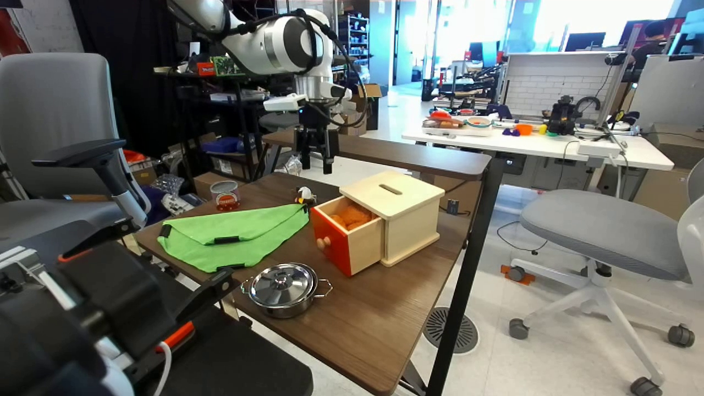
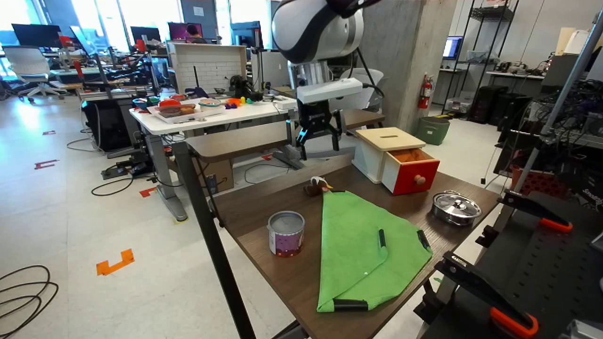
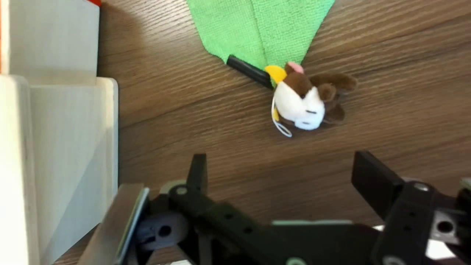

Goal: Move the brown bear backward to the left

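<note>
Plainly, the little brown plush bear (image 3: 309,98) was in nobody's grip: it lay on the dark wood-grain table (image 1: 357,324), white face showing, its yellow patch seemingly touching a black strip (image 3: 250,71) at the tip of the folded green cloth (image 2: 358,249). Above, a little off to one side, hung the Robotiq gripper (image 3: 280,160), its fingers spread wide with nothing between them, presumably so they could pass on either side of the toy. I judged it would have to shift over before descending. More such strips marked the cloth's edges, perhaps to weigh the folds down. Near the bear, a pale wooden box (image 1: 412,228) stood with its red-fronted drawer (image 1: 333,242) partly out, orange fuzz (image 1: 355,215) inside; maybe it served for stowing things. Farther out were the lidded steel pot (image 1: 281,289) and a tin can (image 2: 286,240), whose purple label carried marks I couldn't make out. Pale lettering on the gripper's body was likewise too small to read, and a cardboard box (image 2: 226,173) beyond the table bore a curved, smile-like arrow.
</note>
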{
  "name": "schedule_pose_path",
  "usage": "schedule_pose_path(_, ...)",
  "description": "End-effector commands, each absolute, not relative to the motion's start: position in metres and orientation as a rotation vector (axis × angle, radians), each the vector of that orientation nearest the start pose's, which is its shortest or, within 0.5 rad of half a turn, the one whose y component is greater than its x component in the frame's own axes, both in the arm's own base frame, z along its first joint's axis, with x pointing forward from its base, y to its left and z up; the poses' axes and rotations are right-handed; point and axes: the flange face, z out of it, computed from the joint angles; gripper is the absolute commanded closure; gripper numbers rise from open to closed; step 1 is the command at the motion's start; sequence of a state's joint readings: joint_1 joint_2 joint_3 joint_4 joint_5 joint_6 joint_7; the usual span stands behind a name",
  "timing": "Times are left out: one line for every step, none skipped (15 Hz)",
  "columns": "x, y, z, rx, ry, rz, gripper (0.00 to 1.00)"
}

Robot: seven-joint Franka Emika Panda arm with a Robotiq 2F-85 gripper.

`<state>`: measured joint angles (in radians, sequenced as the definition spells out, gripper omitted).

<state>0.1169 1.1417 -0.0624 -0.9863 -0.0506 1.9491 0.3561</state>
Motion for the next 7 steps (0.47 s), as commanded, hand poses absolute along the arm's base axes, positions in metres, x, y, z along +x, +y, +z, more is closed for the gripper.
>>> schedule_pose_path(0.743, 0.043, 0.195, -3.211, 0.411, 0.157, 0.00)
schedule_pose_path(0.741, 0.041, 0.208, -3.197, 0.405, 0.123, 0.00)
schedule_pose_path(0.738, 0.038, 0.221, -3.187, 0.420, 0.091, 0.00)
schedule_pose_path(0.734, 0.032, 0.231, -3.201, 0.491, 0.045, 0.00)
schedule_pose_path(0.753, 0.040, 0.210, -3.216, 0.441, 0.086, 0.00)
schedule_pose_path(0.749, 0.036, 0.222, -3.213, 0.456, 0.063, 0.00)
schedule_pose_path(0.745, 0.034, 0.229, -3.212, 0.463, 0.059, 0.00)
